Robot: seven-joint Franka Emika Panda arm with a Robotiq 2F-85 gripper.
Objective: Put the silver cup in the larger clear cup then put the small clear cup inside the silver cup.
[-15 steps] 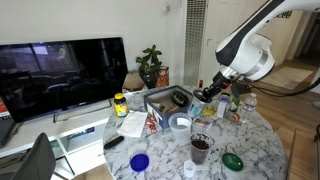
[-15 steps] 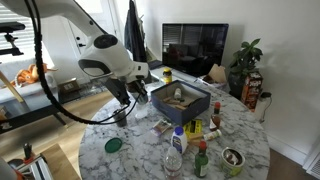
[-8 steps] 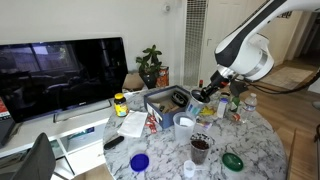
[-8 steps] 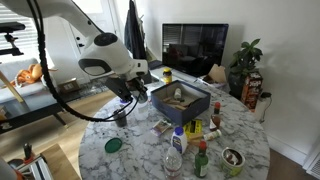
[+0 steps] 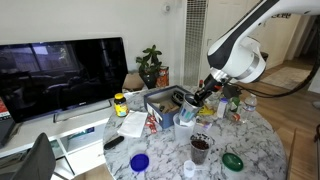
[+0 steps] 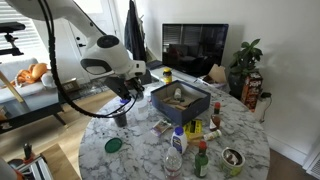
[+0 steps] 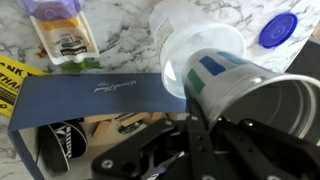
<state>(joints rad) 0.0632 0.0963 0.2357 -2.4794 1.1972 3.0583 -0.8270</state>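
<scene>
Judged stiff and slick, the silver cup [image 7: 265,108] is clamped at its rim by the claw [image 7: 200,135] beside the larger clear cup [image 7: 195,42].

The jaws hang just above the larger clear cup [image 5: 184,126].

We are looking at a home living room: a big flat television [image 5: 60,75] sits on a low white stand [image 5: 85,128] at the left, with a potted plant [image 5: 150,65] beside it. A dark garment [image 6: 133,35] hangs by the far wall, and a round marble table [image 5: 262,140] crowded with bottles and household bits stands on wooden floor [image 5: 297,128]
</scene>
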